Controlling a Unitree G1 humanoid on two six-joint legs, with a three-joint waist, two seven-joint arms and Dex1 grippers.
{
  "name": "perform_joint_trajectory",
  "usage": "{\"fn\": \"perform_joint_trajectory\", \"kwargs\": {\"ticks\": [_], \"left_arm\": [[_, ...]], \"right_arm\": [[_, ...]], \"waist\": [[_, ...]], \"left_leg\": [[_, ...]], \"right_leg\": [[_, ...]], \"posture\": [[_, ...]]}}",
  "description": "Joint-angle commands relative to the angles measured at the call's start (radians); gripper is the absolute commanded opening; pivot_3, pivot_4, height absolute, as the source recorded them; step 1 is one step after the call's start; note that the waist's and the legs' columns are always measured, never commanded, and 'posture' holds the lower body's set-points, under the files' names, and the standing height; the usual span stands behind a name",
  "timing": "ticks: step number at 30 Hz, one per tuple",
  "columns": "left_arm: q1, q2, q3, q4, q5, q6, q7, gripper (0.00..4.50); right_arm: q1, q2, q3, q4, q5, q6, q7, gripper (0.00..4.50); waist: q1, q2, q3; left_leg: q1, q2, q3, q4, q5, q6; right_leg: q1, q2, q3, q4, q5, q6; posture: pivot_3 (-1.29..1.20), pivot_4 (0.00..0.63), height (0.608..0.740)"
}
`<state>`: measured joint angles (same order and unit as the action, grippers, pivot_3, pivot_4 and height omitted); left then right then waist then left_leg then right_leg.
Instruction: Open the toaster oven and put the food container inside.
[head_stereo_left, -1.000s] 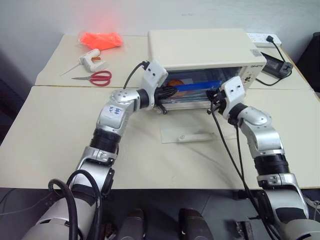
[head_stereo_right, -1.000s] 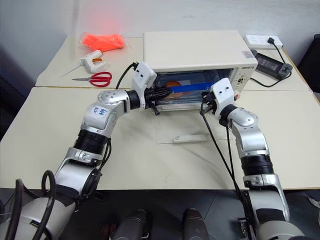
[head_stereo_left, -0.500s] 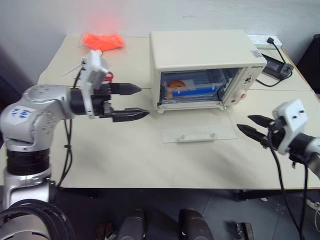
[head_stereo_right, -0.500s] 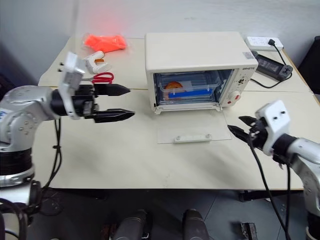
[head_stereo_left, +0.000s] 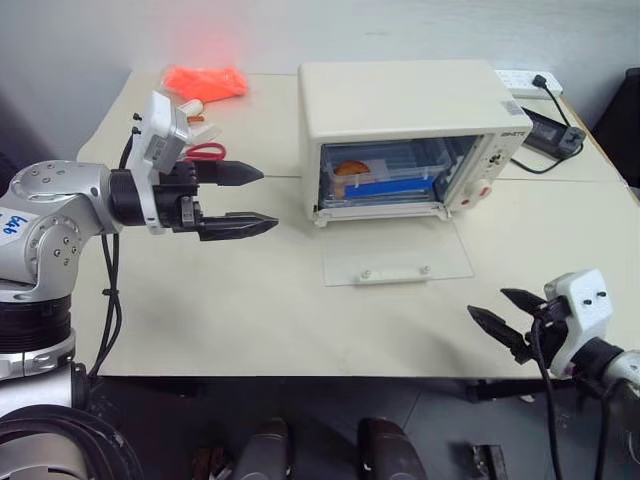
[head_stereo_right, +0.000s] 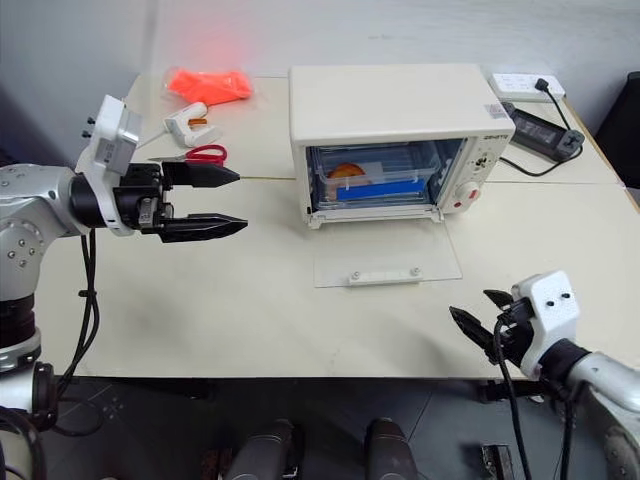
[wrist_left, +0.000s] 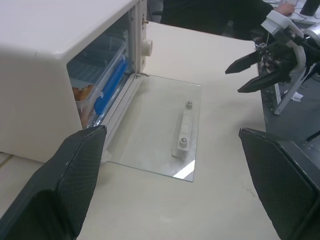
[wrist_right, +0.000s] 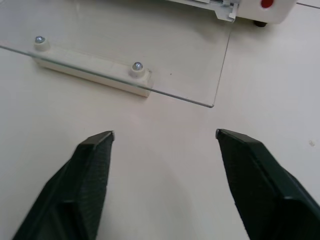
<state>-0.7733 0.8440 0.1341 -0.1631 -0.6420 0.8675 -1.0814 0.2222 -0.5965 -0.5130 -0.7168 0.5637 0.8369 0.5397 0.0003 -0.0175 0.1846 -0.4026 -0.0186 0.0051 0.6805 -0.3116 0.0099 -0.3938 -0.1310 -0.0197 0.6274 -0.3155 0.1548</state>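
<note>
The large cream-white boxy toaster oven (head_stereo_left: 410, 135) sits in the upper centre of the frame on the pale beige desk (head_stereo_left: 250, 300), its glass door (head_stereo_left: 396, 252) dropped flat onto the desk in front of it, the cream bar handle (wrist_left: 183, 135) facing down. Inside the oven lies the clear rectangular plastic food container (head_stereo_left: 385, 178) with its blue clip strip along the front and an orange-brown piece of food at its left end.

The left end effector (head_stereo_left: 252, 198) hangs at the left of the frame, level with the oven, its two black fingers spread wide and holding nothing. The right end effector (head_stereo_left: 505, 316) is at the lower right, near the desk's front edge, also released and empty, pointing toward the door.

In the upper left lie red-handled scissors (head_stereo_left: 205, 152), a white glue gun (head_stereo_right: 185, 119) and a bright orange crumpled bag (head_stereo_left: 203, 79). A white power strip (head_stereo_right: 527, 84) lies at the upper right.
</note>
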Motion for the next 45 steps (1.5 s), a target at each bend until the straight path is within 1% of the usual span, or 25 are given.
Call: {"fn": "perform_joint_trajectory", "kwargs": {"ticks": [1,2,3,7,8,10,16,19,25,28,30,32,34,35,37,39,40,42,43,45], "left_arm": [[-0.026,0.030,-0.004,-0.016,-0.005,-0.023,-0.020,4.50],[-0.028,0.032,-0.007,-0.015,-0.004,-0.025,-0.023,4.50],[-0.031,0.033,-0.009,-0.013,-0.004,-0.028,-0.023,4.50],[-0.045,0.033,-0.015,-0.004,-0.006,-0.034,-0.024,4.50],[-0.047,0.034,-0.018,-0.003,-0.004,-0.040,-0.029,4.50],[-0.048,0.036,-0.021,-0.005,-0.005,-0.042,-0.031,4.50],[-0.046,0.038,-0.026,-0.014,-0.012,-0.042,-0.035,4.50],[-0.050,0.033,-0.027,-0.011,-0.008,-0.049,-0.033,4.50],[-0.041,0.023,-0.029,-0.008,-0.004,-0.060,-0.025,4.50],[-0.033,0.018,-0.031,-0.003,0.000,-0.069,-0.019,4.50],[-0.031,0.014,-0.033,0.001,0.003,-0.077,-0.015,4.50],[-0.030,0.011,-0.031,0.002,0.001,-0.079,-0.011,4.50],[-0.026,0.011,-0.028,0.002,-0.001,-0.080,-0.008,4.50],[-0.022,0.013,-0.026,0.002,-0.001,-0.082,-0.007,4.50],[-0.012,0.024,-0.020,0.005,0.003,-0.087,-0.009,4.50],[-0.003,0.036,-0.014,0.015,0.011,-0.097,-0.012,4.50],[0.001,0.044,-0.012,0.023,0.017,-0.104,-0.014,4.50],[0.005,0.056,-0.010,0.041,0.028,-0.120,-0.019,4.50],[0.006,0.064,-0.009,0.050,0.034,-0.127,-0.023,4.50],[0.009,0.080,-0.006,0.070,0.047,-0.151,-0.038,4.50]], "right_arm": [[-0.006,0.039,0.101,0.063,-0.081,-0.114,-0.030,2.21],[-0.017,0.050,0.123,0.095,-0.098,-0.140,-0.035,2.01],[-0.038,0.061,0.150,0.132,-0.111,-0.165,-0.037,1.55],[-0.140,0.100,0.243,0.263,-0.163,-0.239,-0.054,0.20],[-0.169,0.103,0.269,0.298,-0.187,-0.253,-0.061,0.04],[-0.211,0.106,0.296,0.350,-0.216,-0.278,-0.069,0.04],[-0.295,0.094,0.320,0.465,-0.258,-0.349,-0.064,0.04],[-0.342,0.076,0.313,0.482,-0.265,-0.364,-0.055,0.04],[-0.501,0.009,0.235,0.435,-0.192,-0.315,-0.037,0.04],[-0.612,-0.001,0.205,0.434,-0.146,-0.268,-0.060,0.04],[-0.656,0.000,0.198,0.437,-0.127,-0.240,-0.066,0.04],[-0.662,-0.018,0.200,0.431,-0.111,-0.209,-0.043,0.04],[-0.624,-0.071,0.203,0.408,-0.100,-0.193,0.022,0.04],[-0.599,-0.103,0.192,0.396,-0.079,-0.176,0.061,0.04],[-0.546,-0.184,0.125,0.379,-0.001,-0.123,0.159,0.04],[-0.505,-0.270,0.044,0.386,0.080,-0.061,0.251,0.39],[-0.475,-0.330,0.005,0.387,0.109,-0.050,0.326,0.58],[-0.436,-0.430,-0.059,0.404,0.164,-0.007,0.436,1.24],[-0.417,-0.475,-0.086,0.420,0.167,-0.016,0.494,1.57],[-0.403,-0.545,-0.121,0.470,0.157,-0.032,0.563,2.21]], "waist": [[-0.003,0.000,0.000],[-0.003,0.000,0.000],[-0.003,0.000,0.000],[-0.003,0.000,0.000],[-0.003,0.000,0.000],[-0.003,0.000,0.000],[-0.002,0.000,0.000],[-0.003,0.000,0.000],[-0.004,0.001,0.001],[-0.004,0.001,0.001],[-0.004,0.001,0.001],[-0.002,0.001,0.001],[0.004,0.001,0.001],[0.006,0.001,0.001],[0.008,0.001,0.001],[0.008,0.002,0.001],[0.008,0.002,0.001],[0.008,0.002,0.002],[0.007,0.002,0.002],[0.000,0.002,0.001]], "left_leg": [[0.000,0.000,0.000,0.000,0.000,0.000],[0.000,0.000,0.000,0.000,0.000,0.000],[0.000,0.000,0.001,0.000,0.000,0.000],[0.000,0.000,0.001,0.000,0.000,0.000],[0.000,0.000,0.001,0.000,0.000,0.000],[0.000,0.000,0.001,0.000,0.000,0.000],[0.000,-0.001,0.001,0.000,0.000,0.000],[0.000,0.000,0.001,0.000,0.000,0.000],[0.000,0.000,0.002,0.000,0.000,0.000],[0.000,0.000,0.002,0.000,0.000,0.000],[0.000,0.000,0.001,0.000,0.000,0.000],[0.000,0.000,0.001,-0.001,0.000,0.000],[-0.002,0.000,0.000,-0.001,0.000,0.000],[-0.002,0.000,-0.001,-0.001,0.000,0.000],[-0.002,-0.001,0.000,0.000,-0.002,0.003],[-0.003,-0.002,0.001,0.001,-0.002,0.004],[-0.002,-0.001,0.002,0.001,-0.003,0.004],[-0.002,-0.001,0.002,0.002,-0.003,0.005],[-0.002,-0.001,0.002,0.002,-0.003,0.005],[0.000,-0.001,0.003,0.002,-0.003,0.005]], "right_leg": [[0.000,0.000,0.000,0.000,0.000,0.000],[0.000,0.000,0.000,0.000,0.000,0.000],[-0.001,0.000,0.001,0.000,0.000,0.000],[-0.001,0.000,0.001,0.000,0.000,0.000],[-0.001,0.000,0.001,0.000,0.000,0.000],[-0.001,0.000,0.001,0.000,0.000,0.000],[-0.001,0.000,0.001,0.001,0.000,0.000],[-0.001,0.000,0.001,0.001,0.000,0.000],[-0.002,0.000,0.001,0.001,0.000,0.000],[-0.002,0.000,0.001,0.001,0.000,0.000],[-0.002,0.000,0.001,0.001,0.000,0.000],[-0.002,0.000,0.000,0.001,0.000,0.000],[-0.002,-0.001,-0.001,0.001,0.000,0.000],[-0.002,-0.001,-0.001,0.001,0.000,0.000],[-0.002,-0.002,0.000,0.000,0.000,0.000],[-0.002,-0.003,0.000,0.000,0.000,0.000],[-0.001,-0.003,0.001,0.000,0.000,0.000],[-0.001,-0.003,0.000,0.000,0.000,0.000],[0.000,-0.002,0.000,-0.001,0.000,0.000],[0.001,-0.001,0.000,-0.001,0.000,0.000]], "posture": [[0.00,0.150,0.740],[0.00,0.150,0.740],[0.00,0.150,0.740],[0.00,0.150,0.740],[0.00,0.150,0.740],[0.00,0.150,0.740],[0.00,0.150,0.740],[0.00,0.150,0.740],[0.00,0.150,0.740],[0.00,0.150,0.740],[0.00,0.150,0.740],[0.00,0.150,0.740],[0.00,0.150,0.740],[0.00,0.150,0.740],[0.00,0.150,0.740],[0.00,0.150,0.740],[0.00,0.150,0.740],[0.00,0.150,0.740],[0.00,0.150,0.740],[0.00,0.150,0.740]]}}
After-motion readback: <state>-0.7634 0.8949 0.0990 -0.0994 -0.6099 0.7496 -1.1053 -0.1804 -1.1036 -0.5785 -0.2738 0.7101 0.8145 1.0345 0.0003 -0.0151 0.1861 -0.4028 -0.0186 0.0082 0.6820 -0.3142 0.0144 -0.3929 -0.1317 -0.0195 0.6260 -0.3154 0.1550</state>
